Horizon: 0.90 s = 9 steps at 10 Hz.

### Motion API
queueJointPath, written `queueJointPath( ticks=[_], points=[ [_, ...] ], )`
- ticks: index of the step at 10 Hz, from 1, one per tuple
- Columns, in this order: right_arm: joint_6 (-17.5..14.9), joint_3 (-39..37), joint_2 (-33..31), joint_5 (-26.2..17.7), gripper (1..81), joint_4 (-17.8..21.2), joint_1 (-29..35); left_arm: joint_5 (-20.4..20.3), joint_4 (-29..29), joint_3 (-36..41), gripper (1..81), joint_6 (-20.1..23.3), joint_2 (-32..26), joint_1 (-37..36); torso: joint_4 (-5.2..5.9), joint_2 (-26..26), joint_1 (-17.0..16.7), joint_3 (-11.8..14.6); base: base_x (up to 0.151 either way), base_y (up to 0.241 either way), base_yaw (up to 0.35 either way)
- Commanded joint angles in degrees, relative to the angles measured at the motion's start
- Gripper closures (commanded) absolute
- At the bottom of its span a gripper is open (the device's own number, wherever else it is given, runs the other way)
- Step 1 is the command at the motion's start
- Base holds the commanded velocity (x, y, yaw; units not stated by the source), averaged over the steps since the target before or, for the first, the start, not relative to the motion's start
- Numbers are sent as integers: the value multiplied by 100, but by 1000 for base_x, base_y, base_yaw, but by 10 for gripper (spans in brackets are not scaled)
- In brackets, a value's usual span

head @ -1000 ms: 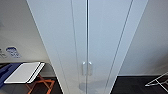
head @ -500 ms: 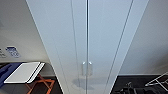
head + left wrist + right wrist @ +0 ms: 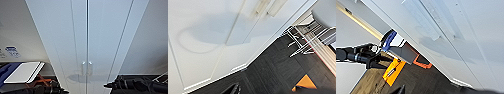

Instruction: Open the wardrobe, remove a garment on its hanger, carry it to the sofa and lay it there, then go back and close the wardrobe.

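The wardrobe (image 3: pixel 100 37) stands right in front of me, tall and white, with both doors shut. Its two slim silver handles (image 3: pixel 86 68) sit side by side at the middle seam. They appear again in the left wrist view as handles (image 3: pixel 268 6) above a soft shadow on the door. The shut doors hide the garment and its hanger. My left gripper (image 3: pixel 58 89) is low and left of the handles. My right gripper (image 3: pixel 111 85) is low and right of them. Both are apart from the doors. The right wrist view looks along the wardrobe door (image 3: pixel 456 37).
A white folding table (image 3: pixel 23 72) with orange legs (image 3: pixel 42 80) stands at the left by the wall. A wire rack (image 3: pixel 304 40) stands on the dark floor (image 3: pixel 273 72) right of the wardrobe. An orange object (image 3: pixel 304 83) lies on that floor.
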Motion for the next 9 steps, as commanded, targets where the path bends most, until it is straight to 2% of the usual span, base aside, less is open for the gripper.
queueJointPath(
  ticks=[1, 5, 8, 9],
  points=[
    [202, -93, 128, -66, 10, 75, 1057, 399, -194, -153, 10, -118, 33, -1103, 0, 0, 0, 0, 0, 0, 0],
    [361, -445, 630, -31, 10, 66, 1321, 390, -195, -698, 10, -206, 658, -1428, 0, 5, 4, -2, 0, 0, 0],
    [361, -550, 753, 505, 10, 40, 1366, 249, -212, -856, 10, -373, 860, -1657, 0, 9, 11, -6, 0, 0, 0],
    [361, -682, 867, 470, 10, 49, 1435, 135, -212, -892, 10, -443, 931, -1684, 0, 9, 11, -6, 0, 0, 0]
  ],
)
